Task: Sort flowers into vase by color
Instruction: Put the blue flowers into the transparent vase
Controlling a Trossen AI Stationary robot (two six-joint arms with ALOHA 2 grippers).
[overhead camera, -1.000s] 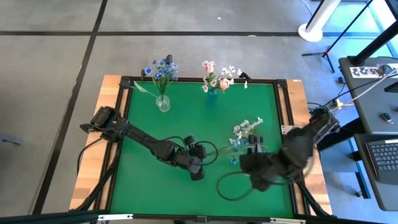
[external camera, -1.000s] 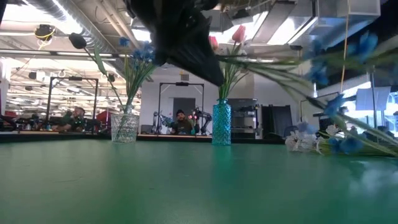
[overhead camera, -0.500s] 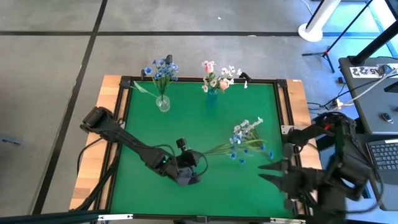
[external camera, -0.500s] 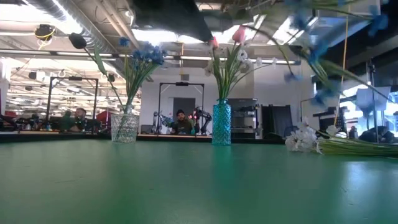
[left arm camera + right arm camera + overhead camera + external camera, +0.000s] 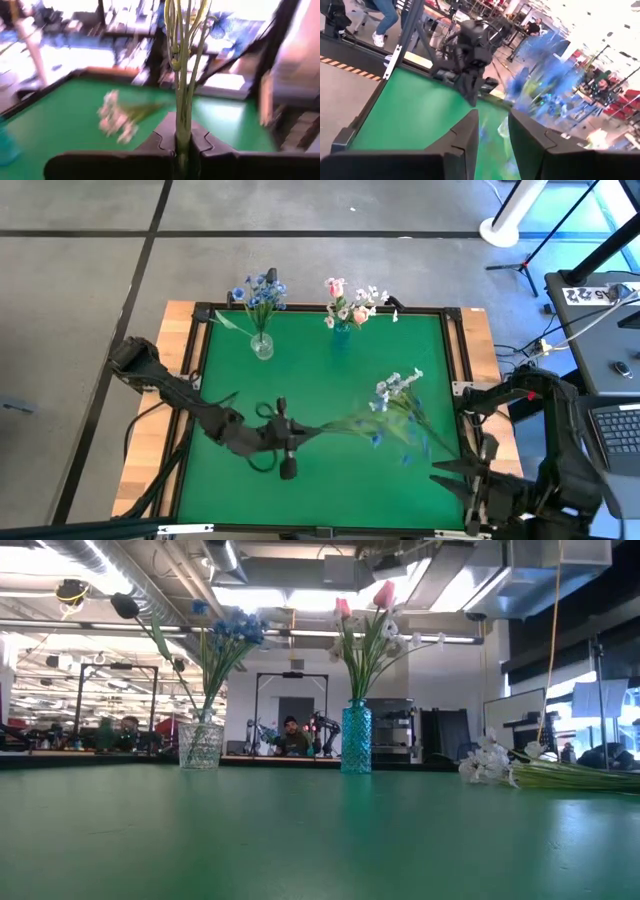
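Note:
My left gripper [image 5: 300, 432] is shut on a bunch of blue flowers [image 5: 398, 435] above the middle of the green table; their heads [image 5: 220, 25] point toward the table's right. A spray of white flowers [image 5: 400, 385] lies flat on the table right of centre [image 5: 490, 765]. At the far edge a clear glass vase [image 5: 262, 345] holds blue flowers and a teal vase [image 5: 341, 332] holds pink and white ones. My right gripper [image 5: 447, 472] hovers open near the near right corner, nothing between its fingers [image 5: 492, 132]. My left gripper pinches the bundle of green stems [image 5: 182, 135] between its two fingers, near the stems' lower end. The fingers lie about level and point toward the table's right, and the stems run on beyond them. The bunch is lifted clear of the table.
A black frame [image 5: 450, 360] rims the green table. Both vases [image 5: 201, 745] [image 5: 356, 738] stand upright along the far side. People and equipment show in the room beyond the table.
My left gripper has risen and drawn toward the table's left, tipping from a downward slant to about level; the blue flowers went up with it, clear of the table. My right gripper swung away from the flowers toward the near right corner. The white spray stayed put.

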